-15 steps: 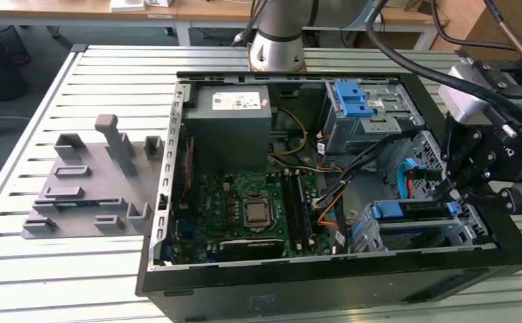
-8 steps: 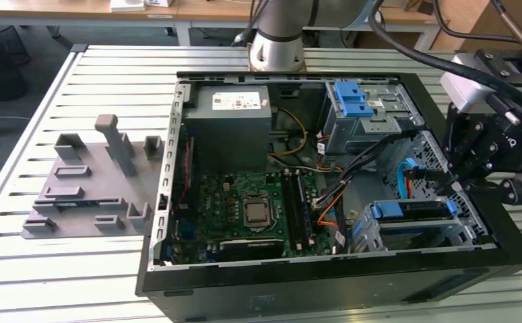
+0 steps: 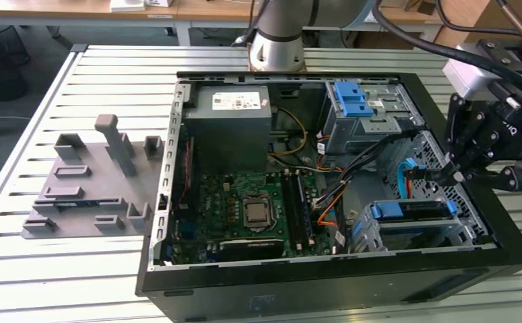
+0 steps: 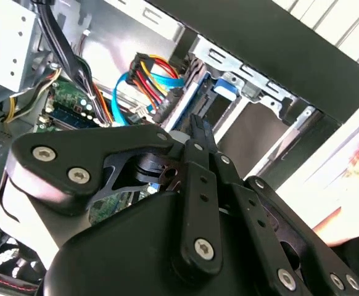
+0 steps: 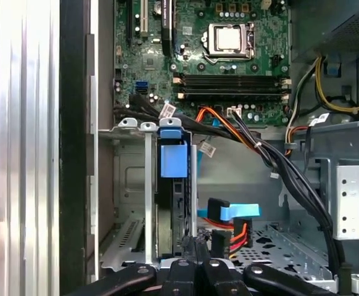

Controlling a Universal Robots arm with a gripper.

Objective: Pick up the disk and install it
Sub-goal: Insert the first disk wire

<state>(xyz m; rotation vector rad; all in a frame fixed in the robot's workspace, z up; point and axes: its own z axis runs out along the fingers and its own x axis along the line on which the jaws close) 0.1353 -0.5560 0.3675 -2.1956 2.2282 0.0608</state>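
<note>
Hovering at disk, jaws closed

Robotics lab or test workshop. Slatted aluminium surface carries an opened desktop computer case, boards and cabling bare. Robot arm base stands at the case's 12 o'clock, a grey slotted fixture plate at its 9 o'clock. Wooden desks behind; possibly cardboard boxes at 1 o'clock.

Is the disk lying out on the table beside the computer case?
No, in the first wrist view the disk, in its blue carrier, stands upright in a slot of the metal drive cage inside the computer case.
</note>
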